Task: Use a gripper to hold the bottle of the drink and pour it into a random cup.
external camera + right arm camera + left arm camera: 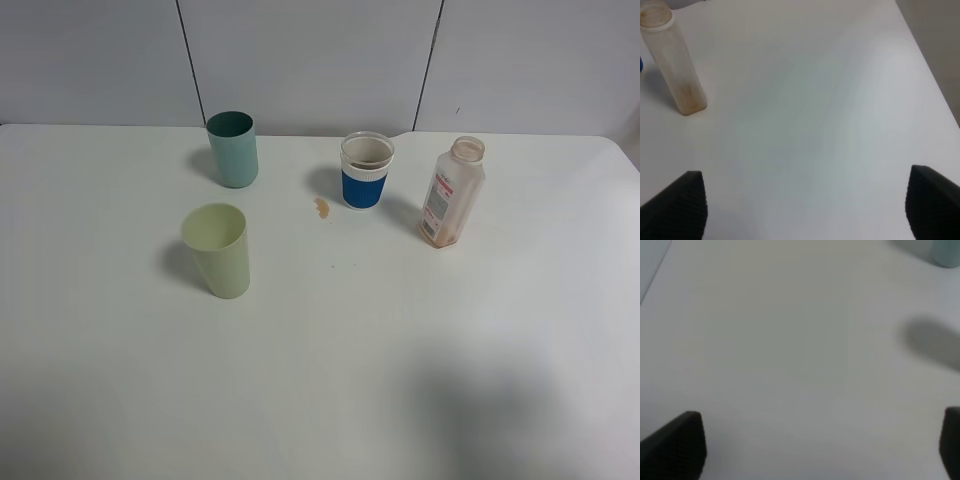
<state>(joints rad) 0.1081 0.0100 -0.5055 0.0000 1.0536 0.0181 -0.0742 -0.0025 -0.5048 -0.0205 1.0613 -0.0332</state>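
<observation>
The clear bottle (452,193) stands upright and capless on the white table (400,350), right of centre, with only brown residue at its bottom. It also shows in the right wrist view (672,57). The blue-banded cup (366,170) stands just left of it, with a brown ring inside. Neither gripper shows in the high view. The left gripper (822,445) is open over bare table, dark fingertips (677,445) wide apart. The right gripper (805,207) is open and empty, well short of the bottle.
A tall teal cup (233,148) stands at the back left and a pale green cup (218,249) in front of it. A small brown spill (322,207) lies left of the blue-banded cup. The table's right edge (927,65) shows in the right wrist view.
</observation>
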